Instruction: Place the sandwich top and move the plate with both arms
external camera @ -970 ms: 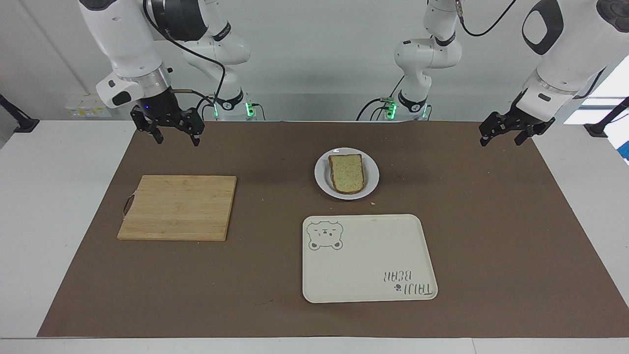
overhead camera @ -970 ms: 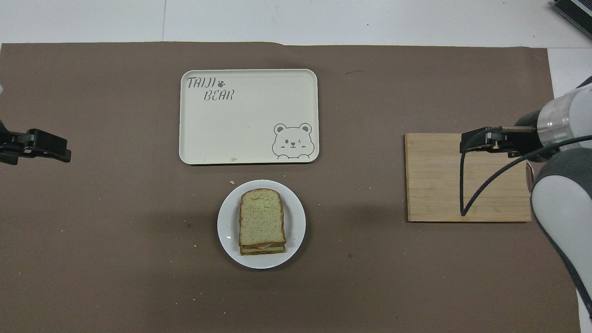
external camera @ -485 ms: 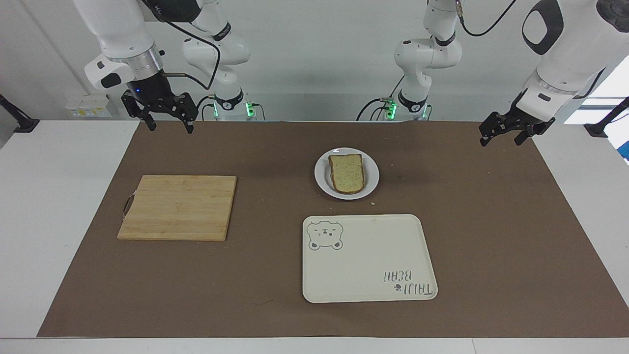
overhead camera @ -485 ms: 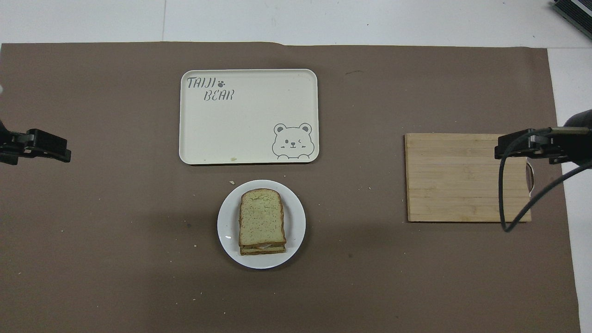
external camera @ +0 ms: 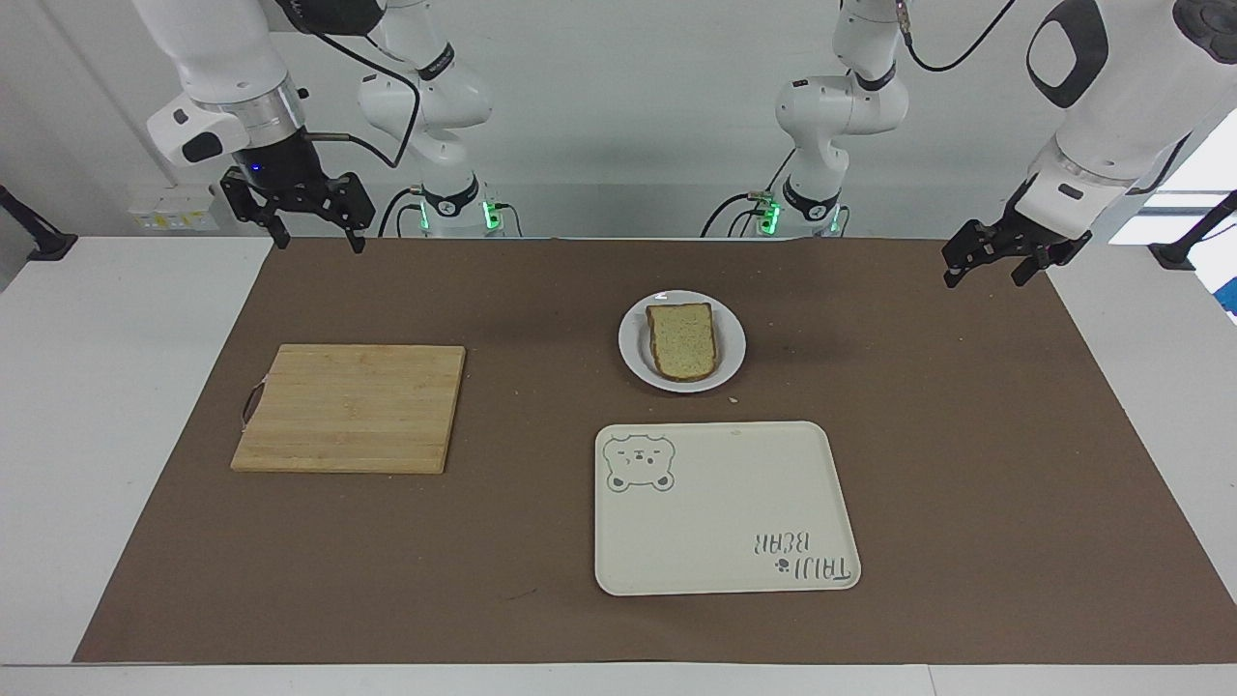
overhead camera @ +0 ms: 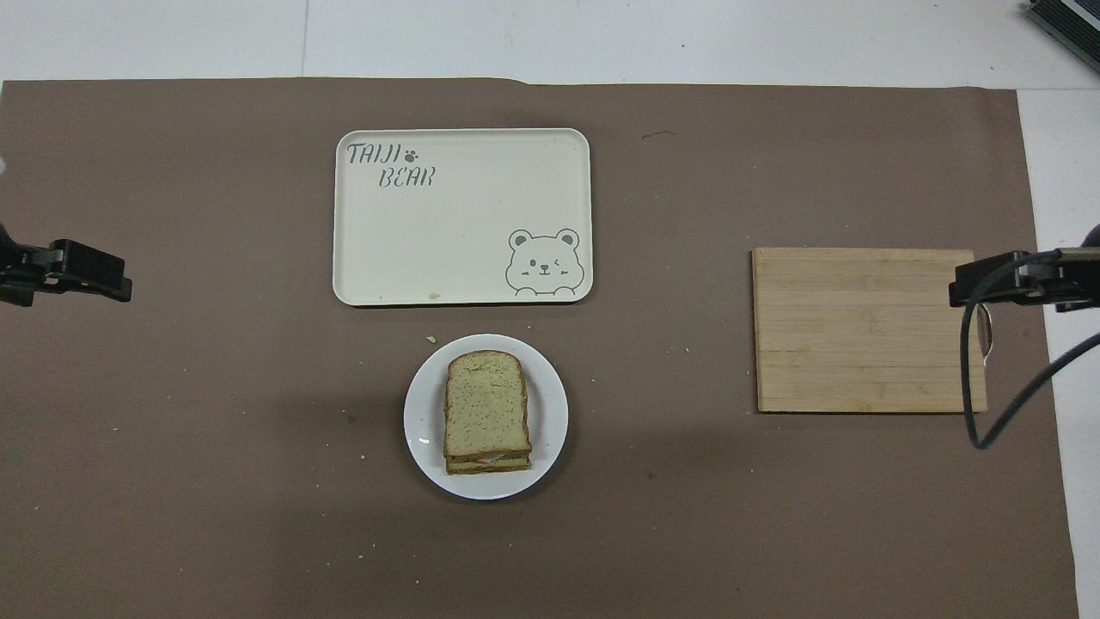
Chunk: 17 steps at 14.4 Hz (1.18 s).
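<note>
One camera sits high across the tabletop (external camera: 58, 406) from the robots and looks back at them and down, far enough off to take in the whole brown mat (external camera: 966, 464) and the arm bases. The other hangs high above the robots' own end and looks forward and steeply down, closer in. Both share the mat with its plate (external camera: 633, 350) (overhead camera: 421, 430), bear tray (external camera: 715, 522) (overhead camera: 464, 241) and cutting board (external camera: 353, 406) (overhead camera: 859, 331), turned half a turn between them.
</note>
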Each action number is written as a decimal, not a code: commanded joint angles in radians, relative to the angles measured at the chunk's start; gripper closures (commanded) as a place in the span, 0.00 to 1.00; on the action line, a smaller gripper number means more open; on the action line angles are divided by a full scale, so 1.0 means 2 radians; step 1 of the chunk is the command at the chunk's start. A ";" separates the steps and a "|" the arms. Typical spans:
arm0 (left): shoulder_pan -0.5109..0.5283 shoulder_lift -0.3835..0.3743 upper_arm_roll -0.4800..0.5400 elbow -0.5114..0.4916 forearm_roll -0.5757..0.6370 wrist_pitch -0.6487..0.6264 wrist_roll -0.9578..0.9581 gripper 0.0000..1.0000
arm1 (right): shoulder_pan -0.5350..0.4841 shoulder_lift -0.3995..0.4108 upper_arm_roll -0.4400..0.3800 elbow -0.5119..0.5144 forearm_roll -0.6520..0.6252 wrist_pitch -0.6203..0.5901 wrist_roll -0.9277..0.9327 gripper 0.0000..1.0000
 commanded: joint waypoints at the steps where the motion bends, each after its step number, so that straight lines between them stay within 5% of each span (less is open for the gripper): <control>1: 0.001 -0.011 0.000 -0.008 -0.002 -0.006 -0.003 0.00 | -0.016 -0.007 0.005 0.006 -0.009 -0.012 -0.031 0.00; 17: 0.001 -0.011 0.000 -0.008 -0.002 -0.006 -0.003 0.00 | -0.016 -0.016 0.008 -0.007 0.000 -0.011 -0.028 0.00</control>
